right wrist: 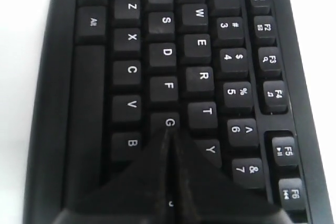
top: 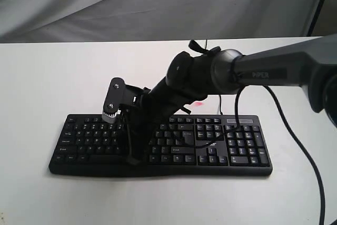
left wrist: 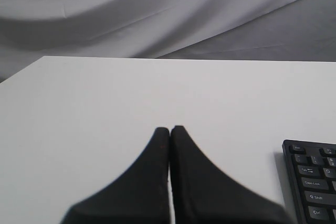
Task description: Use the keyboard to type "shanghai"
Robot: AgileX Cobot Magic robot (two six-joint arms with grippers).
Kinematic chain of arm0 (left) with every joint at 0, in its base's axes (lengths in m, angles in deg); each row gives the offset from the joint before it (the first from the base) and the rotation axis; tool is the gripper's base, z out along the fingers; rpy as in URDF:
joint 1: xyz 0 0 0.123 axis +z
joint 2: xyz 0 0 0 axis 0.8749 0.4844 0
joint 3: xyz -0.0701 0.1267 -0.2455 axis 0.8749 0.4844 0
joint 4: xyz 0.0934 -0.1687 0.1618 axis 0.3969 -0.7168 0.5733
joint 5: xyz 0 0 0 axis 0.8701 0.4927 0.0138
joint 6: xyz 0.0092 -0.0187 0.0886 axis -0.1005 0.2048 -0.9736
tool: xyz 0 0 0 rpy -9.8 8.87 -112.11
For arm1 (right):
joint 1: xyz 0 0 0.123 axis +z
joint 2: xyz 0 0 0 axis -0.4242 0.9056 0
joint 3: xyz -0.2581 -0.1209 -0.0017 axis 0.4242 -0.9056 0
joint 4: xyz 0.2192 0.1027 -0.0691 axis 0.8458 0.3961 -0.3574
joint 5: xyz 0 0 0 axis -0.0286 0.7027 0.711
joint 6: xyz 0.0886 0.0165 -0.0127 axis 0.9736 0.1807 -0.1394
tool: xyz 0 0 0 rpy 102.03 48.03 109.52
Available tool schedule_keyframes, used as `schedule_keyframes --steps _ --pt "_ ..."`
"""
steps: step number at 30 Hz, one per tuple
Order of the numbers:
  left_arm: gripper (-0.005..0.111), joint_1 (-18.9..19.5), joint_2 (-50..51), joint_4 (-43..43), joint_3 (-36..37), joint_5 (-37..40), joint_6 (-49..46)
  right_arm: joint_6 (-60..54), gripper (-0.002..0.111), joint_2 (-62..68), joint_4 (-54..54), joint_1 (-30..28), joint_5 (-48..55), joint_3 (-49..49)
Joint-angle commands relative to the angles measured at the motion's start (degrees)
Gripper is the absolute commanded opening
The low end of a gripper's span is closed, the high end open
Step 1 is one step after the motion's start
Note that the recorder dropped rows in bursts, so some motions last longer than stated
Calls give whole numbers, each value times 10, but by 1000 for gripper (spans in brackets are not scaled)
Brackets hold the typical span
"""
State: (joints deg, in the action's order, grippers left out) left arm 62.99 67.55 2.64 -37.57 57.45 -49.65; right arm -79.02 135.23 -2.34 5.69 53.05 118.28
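Note:
The black keyboard (top: 237,146) with white legends lies across the middle of the white table (top: 42,77). My right arm reaches over it from the right. My right gripper (top: 132,156) points down onto the letter keys left of centre. In the right wrist view the right gripper (right wrist: 169,132) is shut with nothing in it. Its tips meet at the edge of the G key (right wrist: 167,120) and cover the key beside it. My left gripper (left wrist: 169,128) is shut and empty above bare table, with the keyboard's left end (left wrist: 314,182) off to one side.
A grey cloth backdrop (top: 158,3) hangs behind the table. The right arm's black cable (top: 295,140) loops over the table to the right of the keyboard. A black stand leg (top: 318,3) shows at the far right corner.

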Motion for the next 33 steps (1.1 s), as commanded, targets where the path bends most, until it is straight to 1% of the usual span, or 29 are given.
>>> schedule_keyframes --steps 1,17,21,25,31,33 --pt "1 -2 -3 0 3 -4 1 -6 0 -1 -1 -5 9 -4" --pt "1 -2 -3 0 3 -4 1 -4 0 -26 11 1 1 -4" --pt "1 -2 -3 0 3 -4 1 -1 0 -26 18 15 -15 3" --pt "1 -2 -3 0 3 -4 1 32 0 -15 5 33 -4 38" --pt "1 -2 -3 0 3 -4 1 102 0 22 -52 68 6 114" --pt "1 -2 -3 0 3 -4 1 140 0 39 -85 81 13 147"
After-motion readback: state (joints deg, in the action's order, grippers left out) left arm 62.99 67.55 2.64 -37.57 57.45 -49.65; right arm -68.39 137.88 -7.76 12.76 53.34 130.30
